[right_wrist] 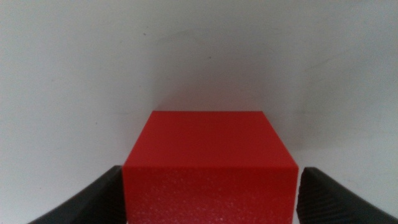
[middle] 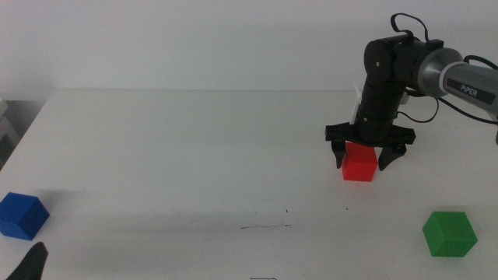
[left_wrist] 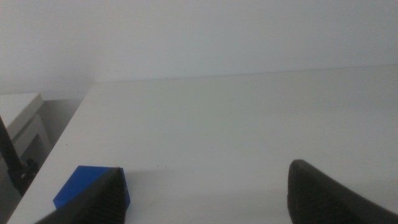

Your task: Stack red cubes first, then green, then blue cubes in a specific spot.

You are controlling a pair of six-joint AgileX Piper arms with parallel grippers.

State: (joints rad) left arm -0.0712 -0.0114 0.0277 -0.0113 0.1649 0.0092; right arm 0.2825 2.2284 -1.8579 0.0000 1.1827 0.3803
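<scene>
On the white table (middle: 156, 140), from left to right:

Blue cube (middle: 22, 215): sits at the far left edge of the table in the middle view; the left wrist view shows it (left_wrist: 92, 186) partly behind that gripper's near jaw, not gripped.

Left gripper (left_wrist: 205, 193): waits at the bottom left corner of the middle view, where only a dark jaw tip (middle: 29, 263) shows, near the blue cube; its jaws stand wide apart with nothing between them.

Scribbled line (middle: 266, 227): a thin, faint dark mark on the tabletop near the lower middle, with no cube on it.

Red cube (middle: 359, 161): rests on the table right of centre, well apart from the scribbled line.

Right gripper (middle: 369, 158): hangs straight down over the red cube, one jaw on each side; in the right wrist view the jaws (right_wrist: 211, 199) are spread with a sliver of gap beside the cube (right_wrist: 208, 162), so it is not clamped.

Green cube (middle: 449, 232): stands alone near the bottom right corner, apart from the red cube.
</scene>
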